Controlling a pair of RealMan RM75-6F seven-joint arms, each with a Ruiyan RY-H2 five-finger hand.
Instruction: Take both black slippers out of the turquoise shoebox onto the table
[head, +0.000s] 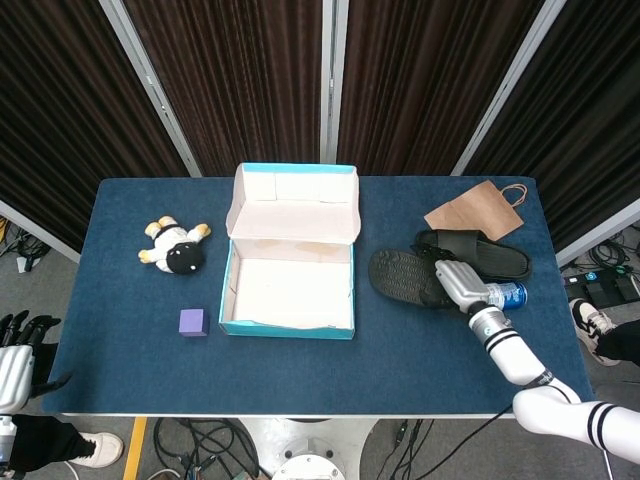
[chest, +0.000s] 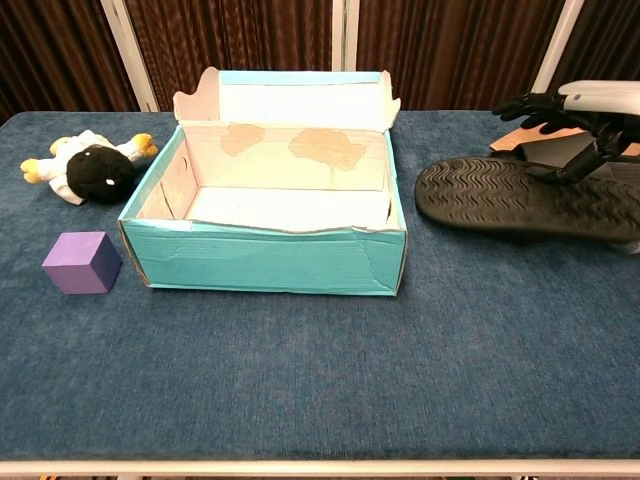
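Lying far out to the left of the working hand, the plush toy (head: 175, 248) and the purple cube (head: 192, 321) sat on the blue counter (head: 120, 370), with the left hand (head: 18, 345) hanging idle off the counter's near left edge, nothing in it and fingers apart. Nearer, but left of the right hand, the turquoise shoebox (head: 288, 329) stood open with its lid up and no slipper inside. The right hand (head: 458, 283) had let go of the second slipper (head: 405, 276), sole-up, its fingers open above it, the sole stretching out to the hand's left and low over the counter; whether it touched the cloth could not be told. Just behind the hand lay the first slipper (head: 487, 255), already out on the counter, with the soda can (head: 503, 294) close at the hand's right and the paper bag (head: 474, 209) farther back. The risk judged from here was crowding: the slipper, let go overlapping its mate, could end up tipped or sliding, and the withdrawing fingers could snag the strap and drag it, or knock the can rolling.
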